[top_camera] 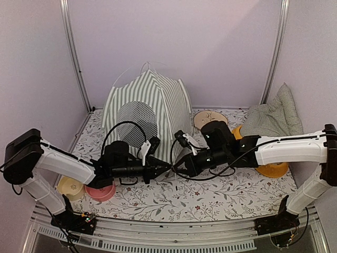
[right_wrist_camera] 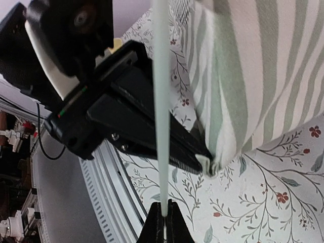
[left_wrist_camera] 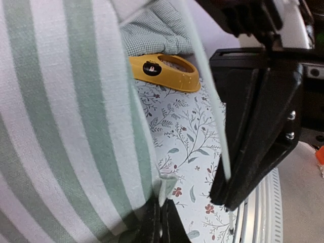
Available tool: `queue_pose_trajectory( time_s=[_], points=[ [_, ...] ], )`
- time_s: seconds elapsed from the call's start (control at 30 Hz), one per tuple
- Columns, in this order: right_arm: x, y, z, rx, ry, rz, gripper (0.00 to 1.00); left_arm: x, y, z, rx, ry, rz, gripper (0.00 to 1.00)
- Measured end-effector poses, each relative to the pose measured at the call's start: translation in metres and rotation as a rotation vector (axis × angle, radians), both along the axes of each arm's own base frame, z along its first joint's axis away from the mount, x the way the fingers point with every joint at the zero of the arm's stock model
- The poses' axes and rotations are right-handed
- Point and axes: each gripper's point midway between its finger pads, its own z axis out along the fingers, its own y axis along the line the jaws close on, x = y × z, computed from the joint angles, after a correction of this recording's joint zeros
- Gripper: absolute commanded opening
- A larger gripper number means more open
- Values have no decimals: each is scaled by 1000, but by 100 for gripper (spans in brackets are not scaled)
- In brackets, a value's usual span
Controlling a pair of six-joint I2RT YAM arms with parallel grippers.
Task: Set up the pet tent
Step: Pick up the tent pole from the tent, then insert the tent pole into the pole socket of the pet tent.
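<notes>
The pet tent (top_camera: 150, 108), green-and-white striped with a round black mesh window, stands at the back middle of the table. My left gripper (top_camera: 166, 168) is at its front right corner. In the left wrist view that gripper (left_wrist_camera: 161, 205) is shut on a small fabric tab (left_wrist_camera: 171, 186) at the tent's (left_wrist_camera: 66, 126) bottom corner. My right gripper (top_camera: 177, 167) faces it tip to tip. The right wrist view has the right gripper (right_wrist_camera: 163, 205) shut on the lower end of a thin white pole (right_wrist_camera: 161, 101) beside the striped fabric (right_wrist_camera: 253, 76). The same pole (left_wrist_camera: 210, 91) runs past the tab.
A green checked cushion (top_camera: 274, 117) leans in the back right corner. A yellow disc (top_camera: 274, 169) lies under the right arm and a beige dish (top_camera: 209, 118) sits behind it. A pink bowl (top_camera: 100, 191) and a pale yellow bowl (top_camera: 71, 187) sit under the left arm.
</notes>
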Motion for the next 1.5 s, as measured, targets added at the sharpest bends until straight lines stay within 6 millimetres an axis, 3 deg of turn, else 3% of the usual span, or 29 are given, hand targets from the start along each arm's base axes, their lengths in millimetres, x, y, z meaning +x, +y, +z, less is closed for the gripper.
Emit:
queue_pose_trajectory(
  time_s=[0.2,0.53,0.83,1.17,1.5],
  points=[
    [13,23,32,140,5,-25,0,-11,2,24,-26,-98,87,0],
    [37,31,68,266,25,-61,0,-5,38,48,-58,-177,299,0],
    [42,40,77,328,56,-54,0,-11,47,48,-24,-242,391,0],
    [55,50,88,372,61,-62,0,-13,43,42,37,-298,459,0],
    [66,47,91,381,61,-69,0,-17,50,43,33,-306,489,0]
  ],
)
